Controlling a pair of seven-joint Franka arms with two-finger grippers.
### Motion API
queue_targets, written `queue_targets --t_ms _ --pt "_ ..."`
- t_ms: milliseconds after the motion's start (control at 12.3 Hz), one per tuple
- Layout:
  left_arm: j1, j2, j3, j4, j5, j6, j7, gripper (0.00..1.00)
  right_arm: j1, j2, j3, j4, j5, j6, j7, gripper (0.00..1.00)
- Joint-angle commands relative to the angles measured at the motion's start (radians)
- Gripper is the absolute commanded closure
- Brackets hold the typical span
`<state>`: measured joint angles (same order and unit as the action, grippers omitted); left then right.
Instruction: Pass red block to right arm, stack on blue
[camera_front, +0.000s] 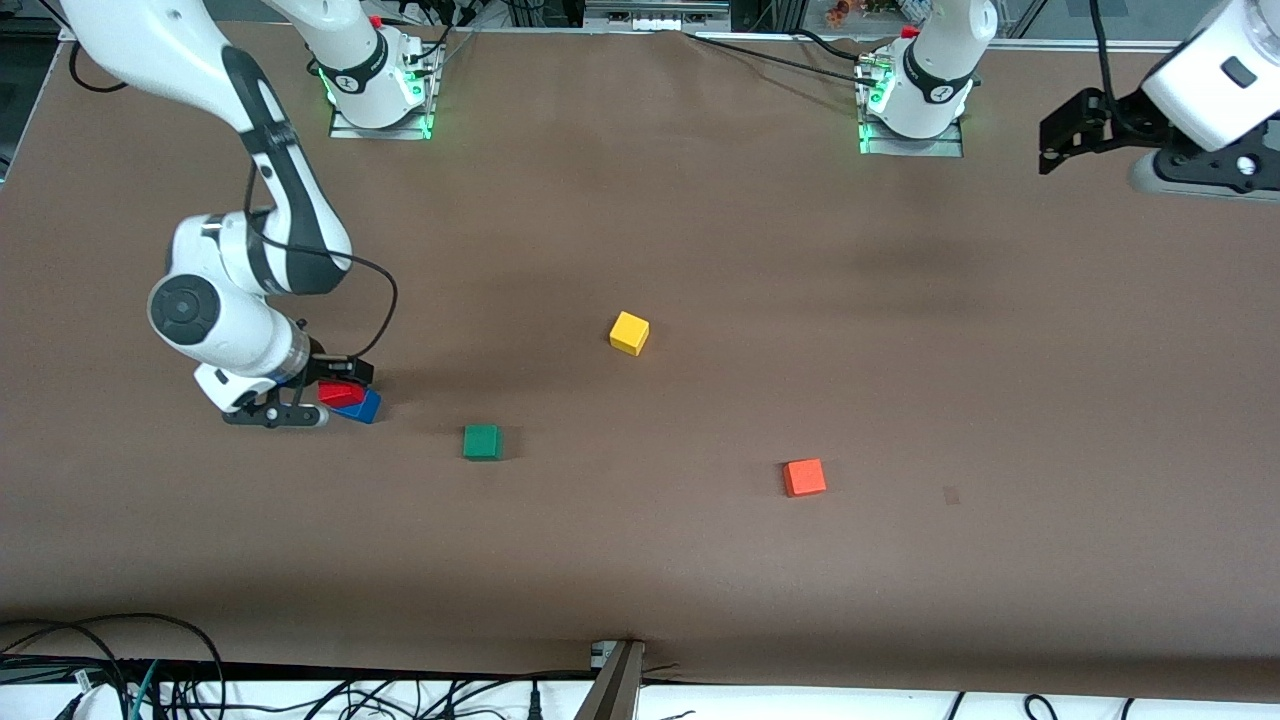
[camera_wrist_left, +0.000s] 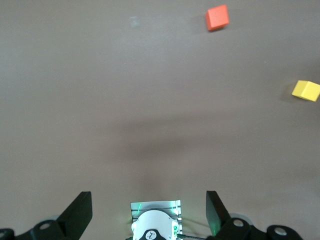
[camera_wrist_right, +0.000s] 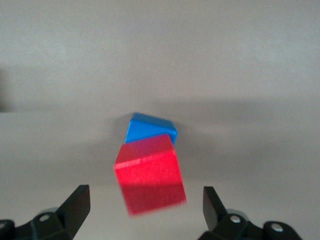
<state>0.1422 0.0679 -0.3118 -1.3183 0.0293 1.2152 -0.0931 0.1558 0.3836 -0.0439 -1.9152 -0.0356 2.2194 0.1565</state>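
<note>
Brown table (camera_front: 700, 560) w/ even light — cables (camera_front: 150, 680) along the near edge.

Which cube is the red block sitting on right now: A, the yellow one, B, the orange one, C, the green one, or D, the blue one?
D: the red block sits on the blue cube, between the open fingers of the right pincer, at the right arm's end of the table.
</note>
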Motion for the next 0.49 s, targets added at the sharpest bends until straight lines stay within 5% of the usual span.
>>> queue_targets --t_ms 0,162,406 --pt "-0.091 -0.108 0.117 -0.195 -0.014 0.111 0.009 0.00 -0.001 -0.113 0.009 0.010 0.003 -0.140 0.018 0.00" --pt "-0.093 -0.118 0.140 -0.264 -0.014 0.173 0.010 0.00 -0.002 -0.198 0.007 0.063 0.005 -0.309 0.014 0.00" --pt "-0.177 -0.138 0.270 -0.354 -0.015 0.262 0.012 0.00 -0.004 -0.209 0.004 0.324 0.008 -0.639 0.020 0.00"
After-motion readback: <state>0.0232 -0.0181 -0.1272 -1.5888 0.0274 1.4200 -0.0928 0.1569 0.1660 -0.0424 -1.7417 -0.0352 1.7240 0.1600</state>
